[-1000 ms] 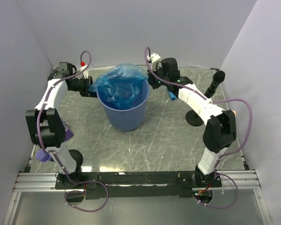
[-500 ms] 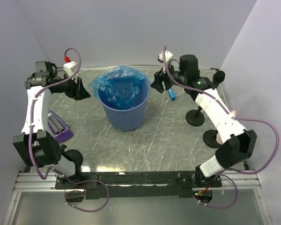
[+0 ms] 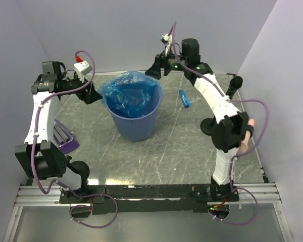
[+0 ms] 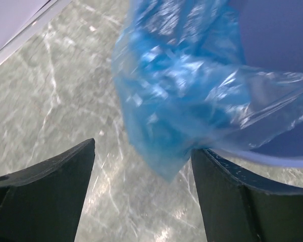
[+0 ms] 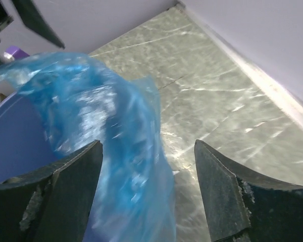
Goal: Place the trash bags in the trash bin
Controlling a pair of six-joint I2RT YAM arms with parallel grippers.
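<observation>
Arms [image 3: 39,116] bend toward the bin [image 3: 136,126], left claw [image 3: 93,94] and right claw [image 3: 154,71] spread wide beside its bag [image 3: 126,92], on a grey marbled table [image 3: 177,146] between pale walls [image 3: 126,30].

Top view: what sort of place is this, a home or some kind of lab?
Most likely a lab's robot test bench: a left arm and right arm bolted to a metal rail, plain white panels boxing in the table, and a trash bin holding a blue bag.

Your left gripper [image 4: 143,147] is black; the bag [image 4: 192,91] between its jaws is bright blue, the bin [image 4: 278,40] behind duller blue, the table [image 4: 55,91] below grey, white-veined.
</observation>
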